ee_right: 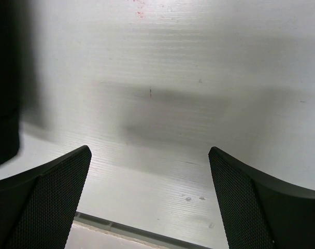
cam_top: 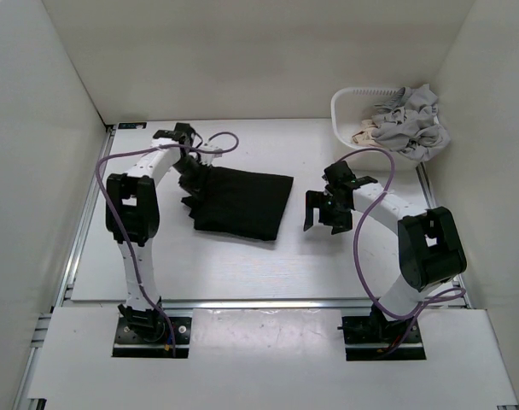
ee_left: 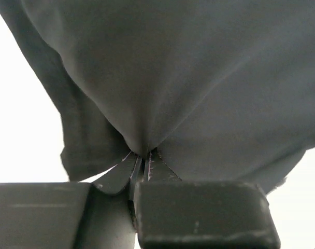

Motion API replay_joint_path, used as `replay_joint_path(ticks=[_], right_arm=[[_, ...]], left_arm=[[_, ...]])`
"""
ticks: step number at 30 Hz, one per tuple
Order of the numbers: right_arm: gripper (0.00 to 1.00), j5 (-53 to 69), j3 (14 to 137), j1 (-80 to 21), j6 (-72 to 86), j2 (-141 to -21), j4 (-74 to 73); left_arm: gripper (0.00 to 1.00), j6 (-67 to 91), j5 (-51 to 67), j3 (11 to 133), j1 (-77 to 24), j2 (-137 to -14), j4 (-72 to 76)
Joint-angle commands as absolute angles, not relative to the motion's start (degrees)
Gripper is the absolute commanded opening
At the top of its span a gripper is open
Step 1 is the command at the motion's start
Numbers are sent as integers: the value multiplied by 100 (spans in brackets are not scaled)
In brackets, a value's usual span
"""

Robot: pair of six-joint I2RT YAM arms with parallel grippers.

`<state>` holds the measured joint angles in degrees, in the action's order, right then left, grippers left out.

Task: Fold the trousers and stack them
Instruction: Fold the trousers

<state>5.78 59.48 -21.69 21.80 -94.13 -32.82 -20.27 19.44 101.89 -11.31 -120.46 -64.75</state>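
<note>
The black trousers [cam_top: 242, 202] lie folded into a rough rectangle on the white table, left of centre. My left gripper [cam_top: 194, 178] is at their left edge, shut on a pinch of the dark fabric. In the left wrist view the trousers [ee_left: 199, 78] hang from the shut gripper [ee_left: 143, 158] and fill most of the frame. My right gripper [cam_top: 326, 212] hovers to the right of the trousers, apart from them. Its fingers stand wide open over bare table in the right wrist view, with nothing in the gripper [ee_right: 149, 166].
A white basket [cam_top: 349, 107] stands at the back right with light grey garments [cam_top: 409, 121] heaped in it and spilling over its rim. A metal rail [cam_top: 80, 231] runs along the table's left edge. White walls enclose the table.
</note>
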Motion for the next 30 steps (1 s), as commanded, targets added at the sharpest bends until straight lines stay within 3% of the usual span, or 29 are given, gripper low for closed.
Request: replay_joint_path(ticks=[1,3,5,11,12,14,15,22,26,28,29,30], right_arm=[[99,615,6117,-2136,2065,-9290,-3393],[99,615,6117,-2136,2065,-9290,-3340],[99,686,6117,-2136,2118,-9290,-3270],[99,1563,6170,-2136,2459,-9237,-2648],[99,1730,6170,-2136,2574,-9237,-2498],[99,2255,6109,-2136,3020,-9237,-1868],[99,2459,6047,-2136,3189,-9411,-1620],[99,3032,6301,-2539,4061,-10343,-553],[99,3207,6855,-2934,4061,-11204,-835],[99,3269,6970,-2988,4139,-11407,-773],[96,3348,7057,-2988,4140,-11556,-773],[85,3349,7058,-2988,4201,-11619,-773]], left_arm=[[16,-2109,1636,9731,-958,-11848,-5453],[22,-2109,1486,9458,-958,-11900,-5248],[51,-2109,1485,9396,-958,-11953,-5133],[78,-1715,1599,9579,-844,-11630,-5133],[88,-1714,1600,9580,-765,-11541,-5133],[91,-1548,1600,9642,-617,-11304,-5072],[99,-1547,1600,9642,-563,-11242,-5002],[100,-1423,1213,8658,-79,-11144,-4491],[90,-1424,1161,8262,-79,-11355,-4377],[68,-1424,1238,8086,-27,-11355,-4289],[52,-1424,1387,8034,-26,-11355,-4237],[39,-1424,1467,7920,-26,-11295,-4236]])
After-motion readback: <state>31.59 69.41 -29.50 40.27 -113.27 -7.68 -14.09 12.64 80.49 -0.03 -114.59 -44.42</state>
